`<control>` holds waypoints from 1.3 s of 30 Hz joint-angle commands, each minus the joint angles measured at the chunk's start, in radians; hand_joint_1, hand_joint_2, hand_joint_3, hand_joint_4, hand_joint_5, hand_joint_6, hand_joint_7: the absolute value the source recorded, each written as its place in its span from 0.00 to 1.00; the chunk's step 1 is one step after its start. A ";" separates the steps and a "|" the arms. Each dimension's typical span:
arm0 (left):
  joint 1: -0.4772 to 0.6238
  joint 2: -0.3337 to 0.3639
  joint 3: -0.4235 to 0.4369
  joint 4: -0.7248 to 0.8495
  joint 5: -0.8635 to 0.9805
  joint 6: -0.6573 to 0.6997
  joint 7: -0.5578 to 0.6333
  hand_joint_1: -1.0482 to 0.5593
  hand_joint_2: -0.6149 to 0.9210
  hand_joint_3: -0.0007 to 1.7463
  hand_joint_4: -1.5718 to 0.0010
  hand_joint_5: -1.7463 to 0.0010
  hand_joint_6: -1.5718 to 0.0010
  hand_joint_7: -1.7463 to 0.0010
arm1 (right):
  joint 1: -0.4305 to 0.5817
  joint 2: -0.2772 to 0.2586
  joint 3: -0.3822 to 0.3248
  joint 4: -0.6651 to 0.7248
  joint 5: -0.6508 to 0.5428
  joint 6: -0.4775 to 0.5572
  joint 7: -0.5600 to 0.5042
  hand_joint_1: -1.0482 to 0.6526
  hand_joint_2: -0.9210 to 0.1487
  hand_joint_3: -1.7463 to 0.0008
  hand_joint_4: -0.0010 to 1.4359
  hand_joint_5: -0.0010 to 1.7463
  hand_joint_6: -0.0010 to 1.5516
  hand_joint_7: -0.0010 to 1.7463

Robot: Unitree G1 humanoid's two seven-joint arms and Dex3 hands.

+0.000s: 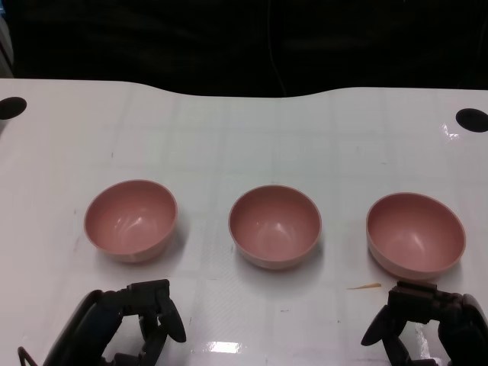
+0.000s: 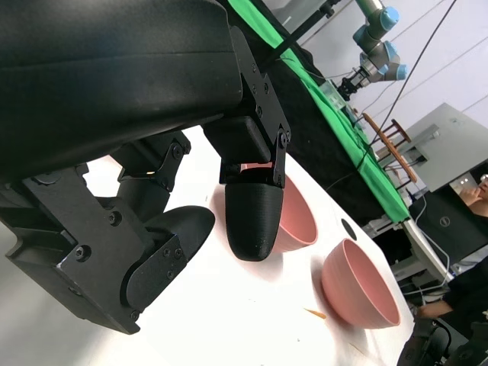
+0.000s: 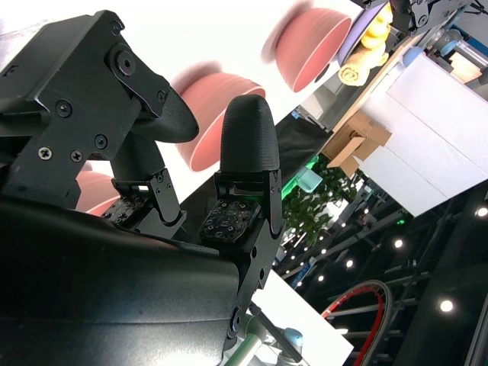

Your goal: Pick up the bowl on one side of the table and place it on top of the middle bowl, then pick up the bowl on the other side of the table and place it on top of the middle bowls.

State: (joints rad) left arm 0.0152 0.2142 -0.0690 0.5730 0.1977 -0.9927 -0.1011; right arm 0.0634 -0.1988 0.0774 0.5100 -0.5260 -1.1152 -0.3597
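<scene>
No bowl is yet held: with both robot hands, left [image 1: 130, 324] and right [image 1: 431, 324], empty and fingers nearly closed, the first pick is judged pending, calling for a reach forward to the left bowl [image 1: 131, 220] or right bowl [image 1: 415, 234], just ahead on the desk [image 1: 244, 130], the middle bowl [image 1: 274, 226] lying between.

No writing, label, brand, number or sign could be read in any of the three views, except a Dell logo on the black device far beyond the left hand. The cardboard box [image 3: 352, 142] out past the right hand's [image 3: 206, 152] fingertips carried a dark round mark, but it was too small and blurred to make out. The grey cabinet [image 2: 450, 152] far beyond the left hand [image 2: 221, 206] showed no legible marking either.
</scene>
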 commanded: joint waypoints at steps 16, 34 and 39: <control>0.001 0.017 0.009 -0.004 -0.007 0.000 0.007 0.59 0.59 0.84 0.47 0.04 0.45 0.25 | 0.006 -0.009 -0.007 -0.005 0.006 0.004 -0.005 0.63 0.70 0.13 0.61 0.92 0.60 0.66; -0.004 0.006 0.037 0.017 0.021 -0.041 0.070 0.61 0.70 0.63 0.51 0.22 0.45 0.49 | 0.014 -0.008 -0.005 -0.022 0.008 0.011 0.000 0.62 0.69 0.13 0.61 0.92 0.60 0.66; 0.029 0.000 0.055 -0.075 0.077 0.079 0.121 0.53 0.94 0.14 0.55 0.54 0.48 0.89 | 0.019 -0.003 -0.008 -0.034 0.007 0.020 -0.003 0.62 0.68 0.14 0.61 0.93 0.59 0.67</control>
State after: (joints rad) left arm 0.0272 0.2044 -0.0310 0.5308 0.2534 -0.9474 -0.0069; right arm 0.0740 -0.1966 0.0780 0.4882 -0.5267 -1.1062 -0.3589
